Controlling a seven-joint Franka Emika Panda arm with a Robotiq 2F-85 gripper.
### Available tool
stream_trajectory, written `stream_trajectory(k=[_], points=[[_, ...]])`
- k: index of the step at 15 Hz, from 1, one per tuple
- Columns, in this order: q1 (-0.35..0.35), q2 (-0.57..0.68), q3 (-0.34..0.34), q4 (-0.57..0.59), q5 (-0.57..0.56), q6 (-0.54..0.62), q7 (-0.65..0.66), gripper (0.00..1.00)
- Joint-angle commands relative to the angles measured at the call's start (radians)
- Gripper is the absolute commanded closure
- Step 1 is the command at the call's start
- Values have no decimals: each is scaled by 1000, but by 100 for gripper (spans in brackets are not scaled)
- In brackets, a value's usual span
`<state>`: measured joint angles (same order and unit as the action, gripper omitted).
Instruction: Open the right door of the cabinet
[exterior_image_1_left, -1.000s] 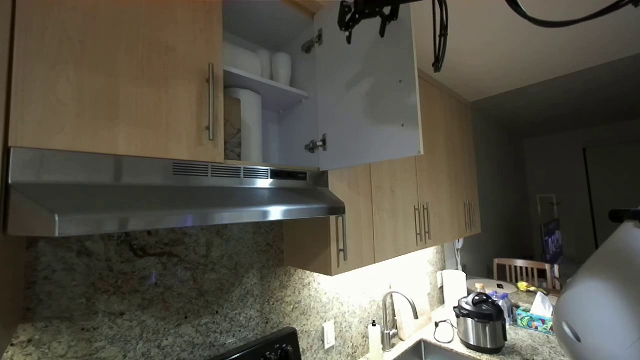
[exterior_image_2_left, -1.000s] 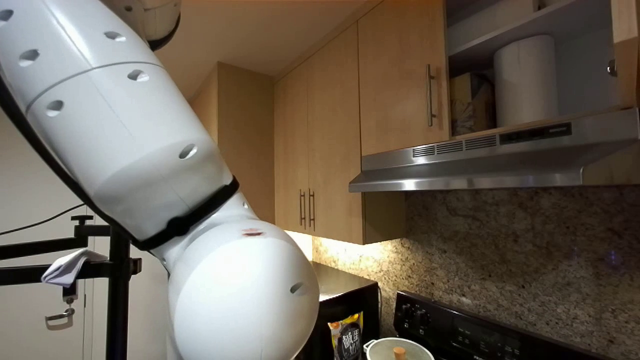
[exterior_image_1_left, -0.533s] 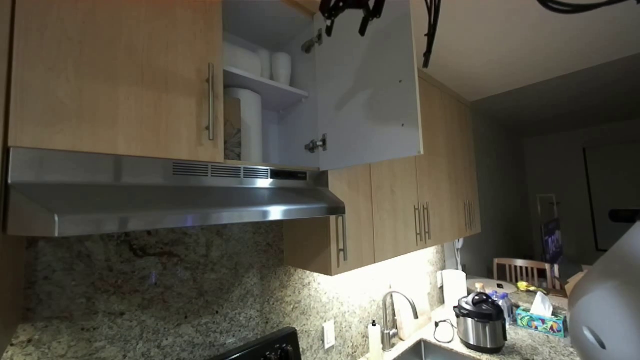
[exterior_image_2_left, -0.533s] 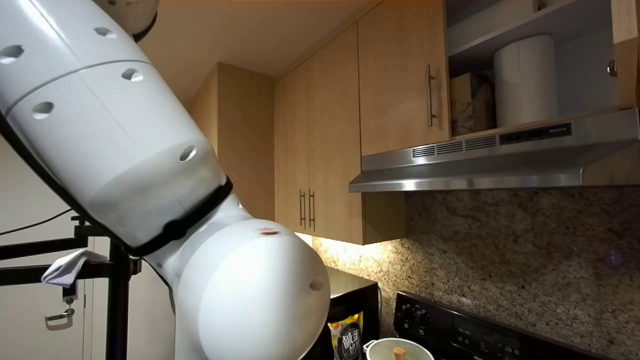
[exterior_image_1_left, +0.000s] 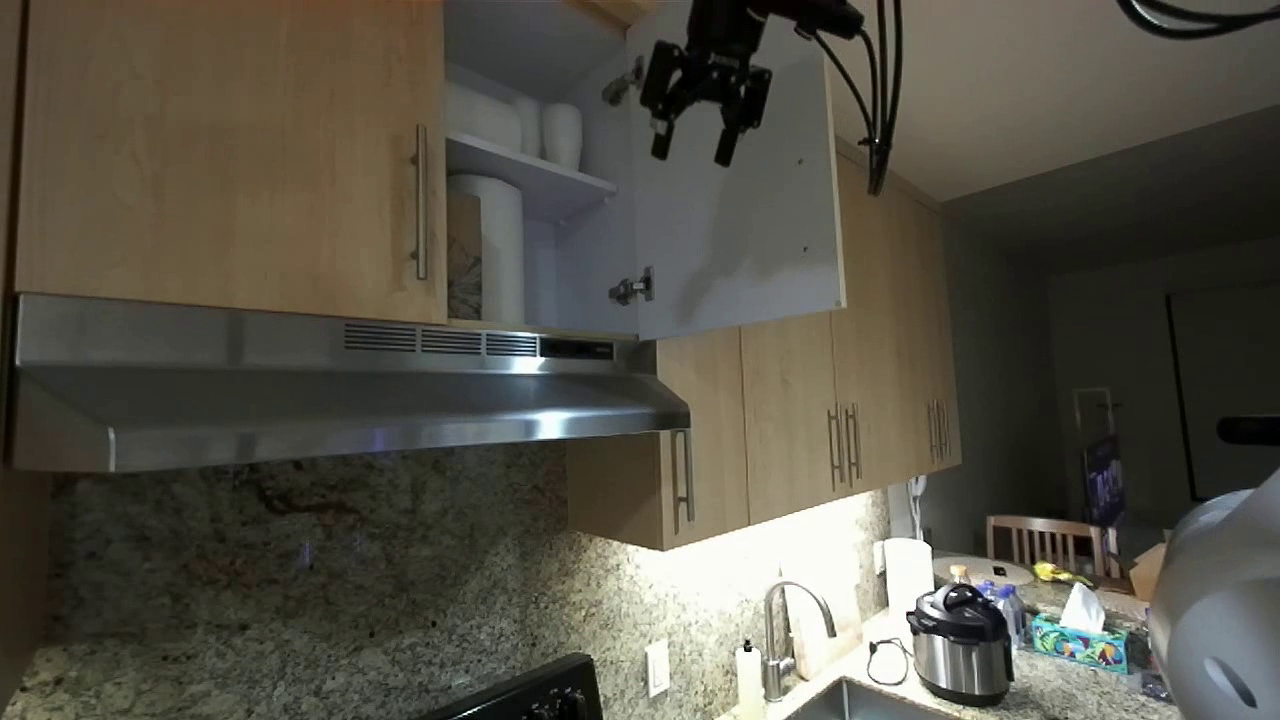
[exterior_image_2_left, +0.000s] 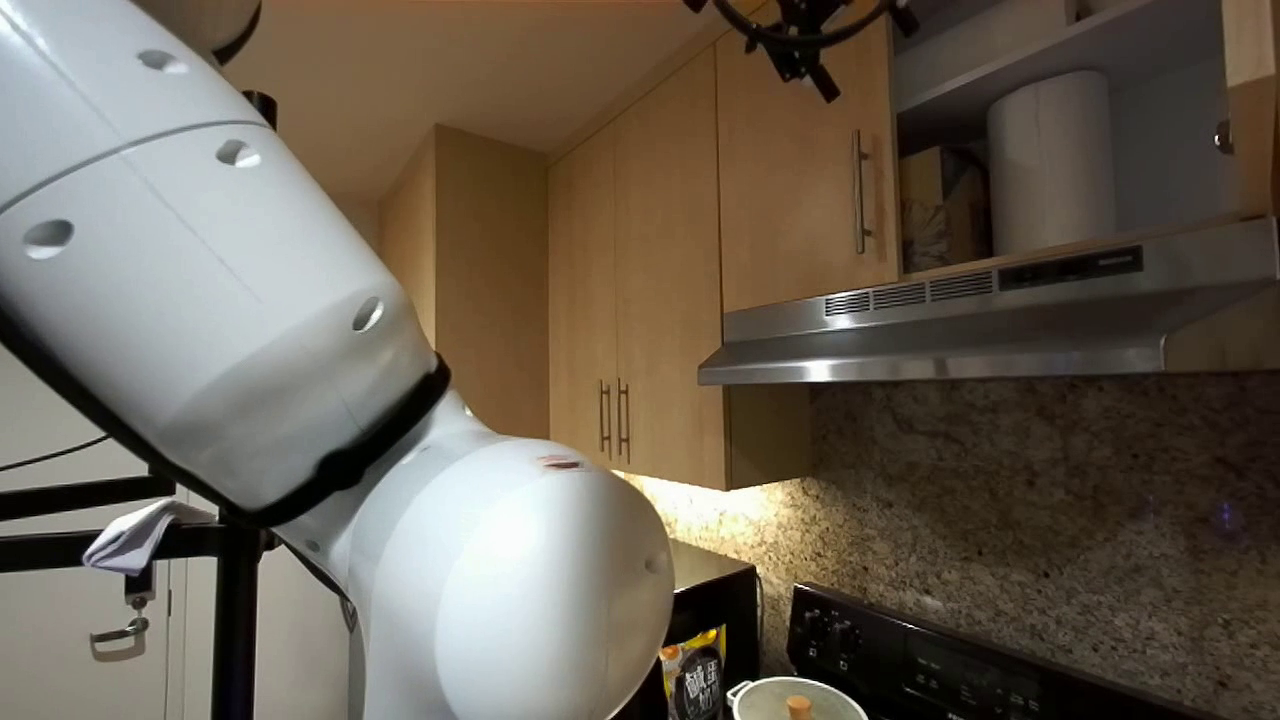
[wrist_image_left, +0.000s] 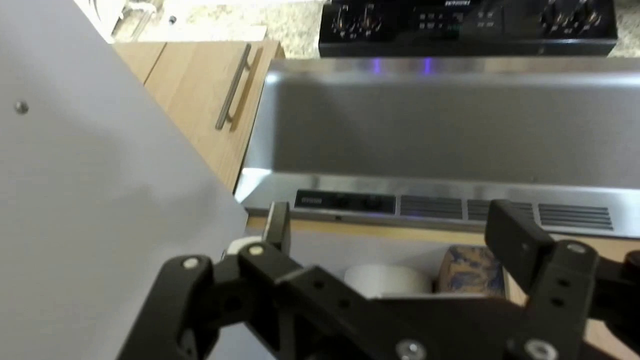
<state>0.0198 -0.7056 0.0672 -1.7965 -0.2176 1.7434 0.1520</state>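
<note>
The right door (exterior_image_1_left: 750, 220) of the cabinet (exterior_image_1_left: 590, 225) stands swung wide, its pale inner face and two hinges showing in an exterior view. Its bar handle is hidden on the far side. My gripper (exterior_image_1_left: 693, 152) hangs in front of that inner face, fingers pointing down, open with nothing between them. From the wrist view, the right door (wrist_image_left: 90, 210) fills the left side, beside the open gripper (wrist_image_left: 390, 215); whether they touch I cannot tell. The twin left door (exterior_image_1_left: 230, 150) is closed. Part of the gripper (exterior_image_2_left: 800, 50) enters at the top of an exterior view.
A steel range hood (exterior_image_1_left: 350, 400) runs under the cabinet. Inside stand a white roll (exterior_image_2_left: 1050, 165), a patterned box (wrist_image_left: 472, 272) and white vessels on the shelf (exterior_image_1_left: 530, 165). Taller cabinets (exterior_image_1_left: 790, 400) adjoin to the right. A stove panel (wrist_image_left: 465, 25) lies below the hood.
After shifting left, my gripper has come down in front of the door and entered the top of an exterior view. The white arm has shifted. The door has not moved.
</note>
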Motion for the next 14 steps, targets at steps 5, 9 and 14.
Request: stream_trajectory(k=[5, 9, 14], points=[[6, -81, -59, -199, 66, -156, -132, 0], [5, -91, -82, -230, 54, -245, -183, 0], [15, -95, -120, -248, 48, -312, -270, 0]])
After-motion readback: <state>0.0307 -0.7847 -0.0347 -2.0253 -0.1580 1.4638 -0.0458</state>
